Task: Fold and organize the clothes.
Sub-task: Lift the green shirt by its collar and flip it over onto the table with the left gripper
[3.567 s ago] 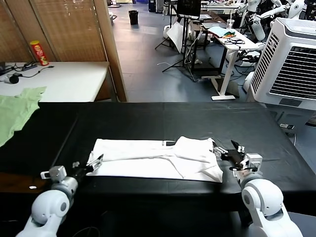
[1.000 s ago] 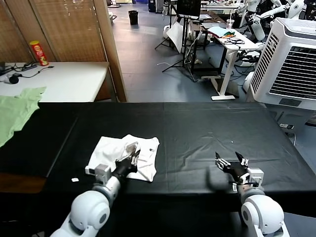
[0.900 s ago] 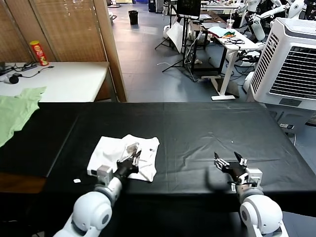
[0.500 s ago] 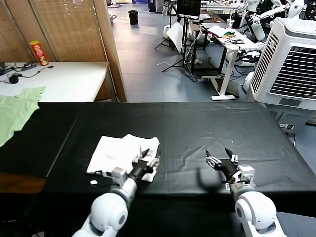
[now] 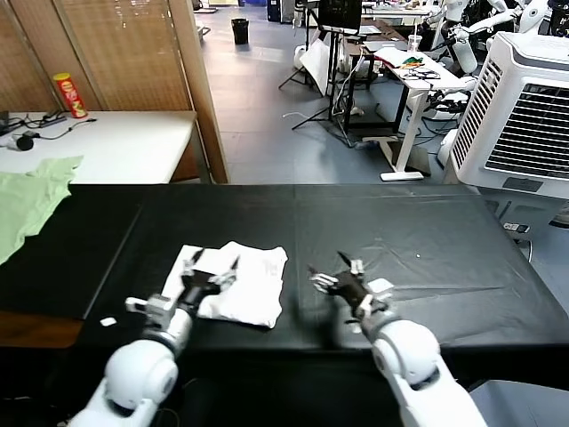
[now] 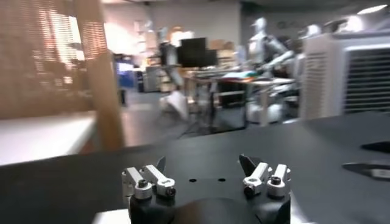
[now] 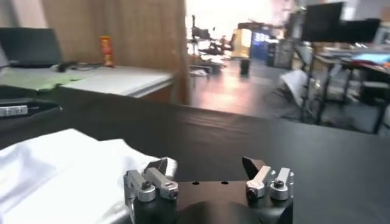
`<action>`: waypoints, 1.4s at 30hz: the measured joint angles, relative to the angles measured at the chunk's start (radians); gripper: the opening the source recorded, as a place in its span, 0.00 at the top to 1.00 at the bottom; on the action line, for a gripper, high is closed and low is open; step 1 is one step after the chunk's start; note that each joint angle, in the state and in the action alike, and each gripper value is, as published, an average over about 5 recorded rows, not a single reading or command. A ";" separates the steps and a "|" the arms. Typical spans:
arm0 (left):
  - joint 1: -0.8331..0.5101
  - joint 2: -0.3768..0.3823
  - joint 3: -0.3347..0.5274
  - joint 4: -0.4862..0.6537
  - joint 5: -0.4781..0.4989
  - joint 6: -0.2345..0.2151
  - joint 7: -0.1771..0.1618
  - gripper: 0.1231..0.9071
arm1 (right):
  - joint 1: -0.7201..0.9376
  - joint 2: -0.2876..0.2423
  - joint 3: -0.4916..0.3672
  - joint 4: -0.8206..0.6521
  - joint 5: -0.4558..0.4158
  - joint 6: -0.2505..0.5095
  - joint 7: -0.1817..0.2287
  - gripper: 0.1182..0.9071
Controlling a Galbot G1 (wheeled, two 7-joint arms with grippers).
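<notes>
One white T-shirt (image 5: 238, 283) is seen folded into a compact, roughly square bundle on the black table (image 5: 427, 231), left of centre and near the front edge, with no clear long axis and its slightly raised, rumpled edge turned toward the far side. The left gripper (image 5: 210, 269) is held over the bundle's left part with its fingers spread wide and nothing clasped between them, though contact with the cloth cannot be judged. The right gripper (image 5: 336, 273) is found just beside the bundle's right edge, apart from it, likewise spread wide and empty.
</notes>
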 joint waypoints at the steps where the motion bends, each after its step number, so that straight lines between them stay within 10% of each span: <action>1: 0.006 0.005 -0.022 0.010 -0.008 0.000 0.000 0.14 | 0.016 0.010 -0.021 -0.023 -0.014 0.003 -0.001 0.14; 11: 0.033 0.010 -0.143 0.086 -0.093 -0.002 0.004 0.14 | 0.114 0.102 -0.097 -0.215 -0.191 0.017 0.101 0.14; 31: -0.024 0.019 -0.182 0.248 -0.580 0.089 0.074 0.15 | -0.061 0.036 0.085 0.079 0.107 0.048 0.084 0.14; 42: -0.045 0.009 -0.194 0.284 -0.766 0.132 0.031 0.74 | -0.137 0.040 0.107 0.154 0.090 0.052 0.083 0.14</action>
